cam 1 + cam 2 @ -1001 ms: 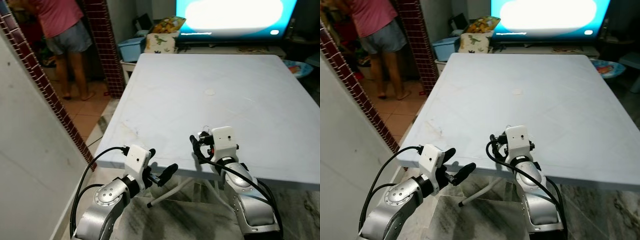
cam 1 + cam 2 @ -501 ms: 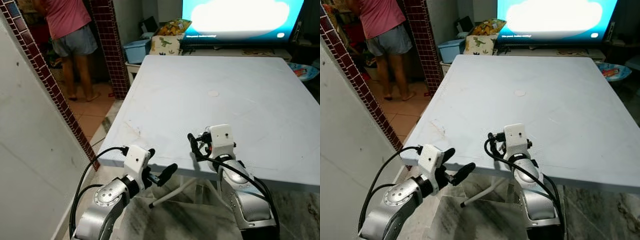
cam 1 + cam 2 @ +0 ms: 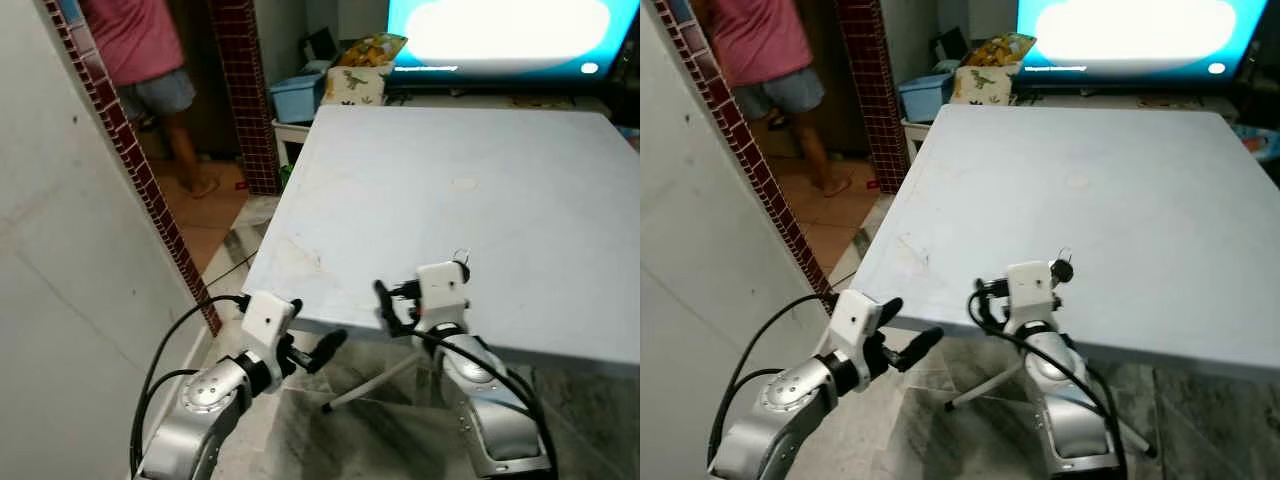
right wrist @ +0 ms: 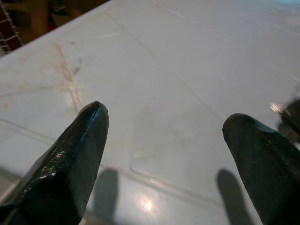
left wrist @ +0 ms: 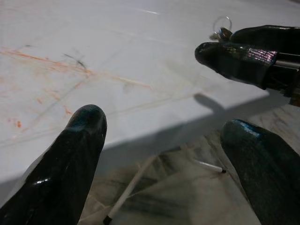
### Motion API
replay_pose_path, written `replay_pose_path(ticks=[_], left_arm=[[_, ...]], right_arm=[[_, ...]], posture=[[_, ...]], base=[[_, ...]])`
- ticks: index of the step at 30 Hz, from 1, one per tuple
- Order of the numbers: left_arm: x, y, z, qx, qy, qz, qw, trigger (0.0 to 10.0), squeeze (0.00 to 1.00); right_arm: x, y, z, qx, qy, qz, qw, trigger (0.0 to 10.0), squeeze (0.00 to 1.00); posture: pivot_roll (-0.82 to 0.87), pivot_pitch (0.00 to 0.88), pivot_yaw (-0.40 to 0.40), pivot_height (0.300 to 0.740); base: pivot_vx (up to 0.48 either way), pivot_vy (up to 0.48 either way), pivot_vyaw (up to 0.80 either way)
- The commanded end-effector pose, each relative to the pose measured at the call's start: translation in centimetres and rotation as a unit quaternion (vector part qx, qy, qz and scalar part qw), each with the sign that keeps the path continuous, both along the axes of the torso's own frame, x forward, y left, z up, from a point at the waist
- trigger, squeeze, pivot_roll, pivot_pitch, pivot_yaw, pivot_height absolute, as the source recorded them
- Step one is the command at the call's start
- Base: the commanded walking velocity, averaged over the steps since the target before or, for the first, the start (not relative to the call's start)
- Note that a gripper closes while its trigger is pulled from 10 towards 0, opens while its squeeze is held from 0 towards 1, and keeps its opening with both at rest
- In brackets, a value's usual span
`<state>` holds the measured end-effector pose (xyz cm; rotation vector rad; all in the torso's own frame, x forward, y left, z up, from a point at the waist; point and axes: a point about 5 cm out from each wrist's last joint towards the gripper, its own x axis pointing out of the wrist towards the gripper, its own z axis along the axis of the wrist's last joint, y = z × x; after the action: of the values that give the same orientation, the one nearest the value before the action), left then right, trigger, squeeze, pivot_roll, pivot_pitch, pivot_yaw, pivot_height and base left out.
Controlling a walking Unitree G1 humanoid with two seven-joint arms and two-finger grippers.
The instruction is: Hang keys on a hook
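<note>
We note both grippers spread and empty: left gripper just short of the table edge, right gripper over it. Keys lie at its one o'clock, seemingly awaiting pickup.

We find no text, label, brand, number or sign that can be read. The bright screen at twelve o'clock carries a thin line of small characters along its lower left edge, too blurred for us to make out.
</note>
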<state>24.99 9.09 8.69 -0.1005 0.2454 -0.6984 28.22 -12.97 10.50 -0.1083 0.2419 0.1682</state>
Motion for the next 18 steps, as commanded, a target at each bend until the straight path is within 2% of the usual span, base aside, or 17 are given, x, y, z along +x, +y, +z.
replay_pose_path(ticks=[1,7,18], left_arm=[[-0.02,-0.34,0.22,0.002,-0.003,-0.009,1.000,10.0,0.00],[-0.10,-0.40,0.32,0.003,-0.010,-0.010,1.000,10.0,0.00],[-0.16,-0.82,0.48,-0.007,-0.014,-0.019,1.000,10.0,0.00]], right_arm=[[-0.09,-0.41,0.17,-0.002,-0.006,-0.013,1.000,10.0,0.00],[-0.08,-1.01,0.40,-0.015,-0.014,-0.039,0.999,10.0,0.00],[-0.21,-1.23,0.32,-0.020,-0.015,-0.045,0.999,10.0,0.00]], posture=[[-0.06,0.000,0.099,0.740],[-0.05,0.000,0.098,0.740],[-0.06,0.000,0.099,0.740]], base=[[0.000,0.289,0.00],[0.000,0.048,-0.14],[0.000,0.000,-0.77]])
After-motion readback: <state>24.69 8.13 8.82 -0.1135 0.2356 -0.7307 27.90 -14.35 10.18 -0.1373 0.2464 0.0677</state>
